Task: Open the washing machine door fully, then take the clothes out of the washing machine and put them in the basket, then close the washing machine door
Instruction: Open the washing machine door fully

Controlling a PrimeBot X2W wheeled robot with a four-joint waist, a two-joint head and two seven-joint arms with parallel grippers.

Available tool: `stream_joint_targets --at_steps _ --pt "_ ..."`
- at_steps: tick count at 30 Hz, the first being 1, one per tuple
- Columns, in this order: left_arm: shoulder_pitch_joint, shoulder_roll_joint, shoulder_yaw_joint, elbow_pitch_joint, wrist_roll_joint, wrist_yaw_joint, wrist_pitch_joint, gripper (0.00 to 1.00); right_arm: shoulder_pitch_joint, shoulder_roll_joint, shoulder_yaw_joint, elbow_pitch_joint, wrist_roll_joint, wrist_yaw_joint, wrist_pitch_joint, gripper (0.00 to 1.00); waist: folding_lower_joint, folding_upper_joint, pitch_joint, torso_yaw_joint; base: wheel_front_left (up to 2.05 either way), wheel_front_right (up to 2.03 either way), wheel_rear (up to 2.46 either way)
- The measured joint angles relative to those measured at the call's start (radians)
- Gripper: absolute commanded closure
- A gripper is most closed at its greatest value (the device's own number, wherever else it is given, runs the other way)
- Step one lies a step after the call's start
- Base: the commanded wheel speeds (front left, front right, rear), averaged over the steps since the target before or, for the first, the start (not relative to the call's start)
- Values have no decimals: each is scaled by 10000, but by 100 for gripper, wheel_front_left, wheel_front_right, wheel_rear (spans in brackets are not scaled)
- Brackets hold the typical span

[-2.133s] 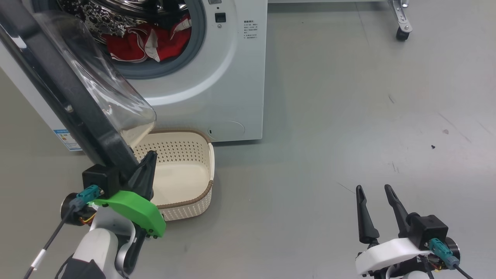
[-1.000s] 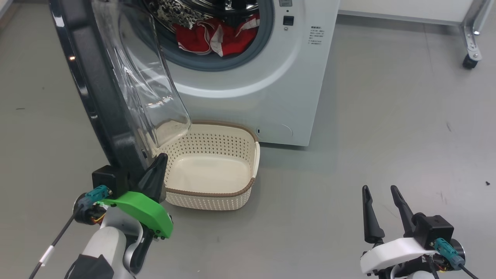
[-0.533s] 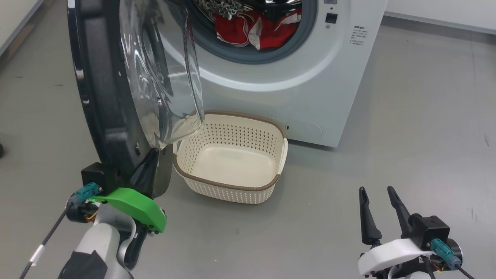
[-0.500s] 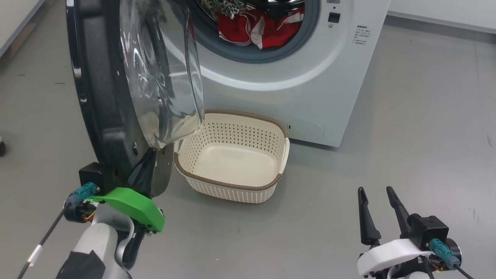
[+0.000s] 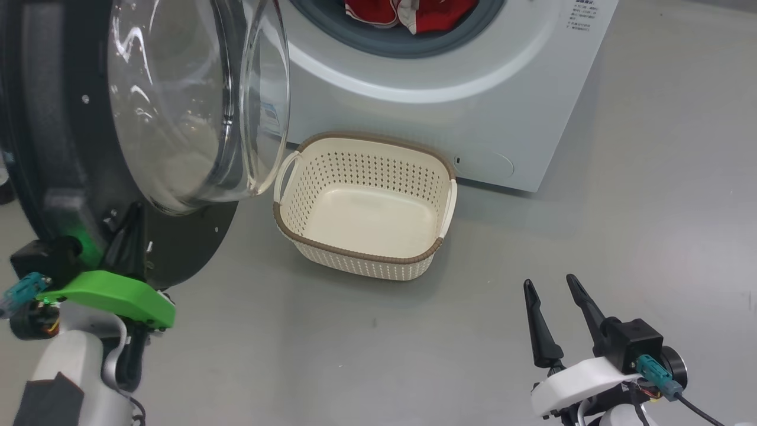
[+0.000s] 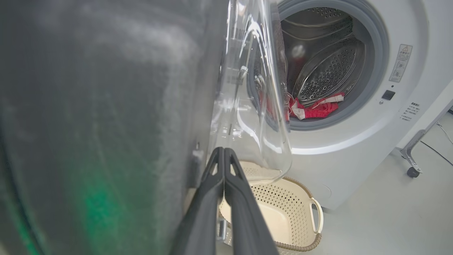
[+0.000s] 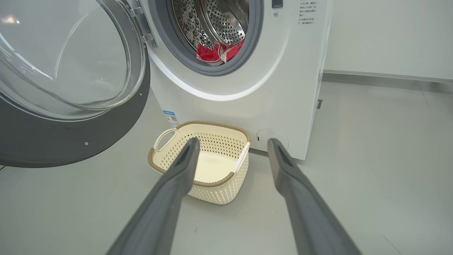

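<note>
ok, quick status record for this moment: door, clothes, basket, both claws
door: washing machine door swung wide open, left of the opening
clothes: red clothes inside the washing machine, at the front of its opening
basket: basket empty, on the floor in front of the machine
left claw: left claw shut on nothing, at the door's lower inner rim
right claw: right claw open, empty, above the floor right of the basket
pending: clothes not yet taken out
</note>
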Motion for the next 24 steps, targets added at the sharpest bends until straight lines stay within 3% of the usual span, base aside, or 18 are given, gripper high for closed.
stream_joint_targets --at_steps 24 --pt "-1260 1768 2073 1197 -1154 25 -318 100 -1069 -142 301 40 -738 -276 276 0 0 0 1750 27 0 0 0"
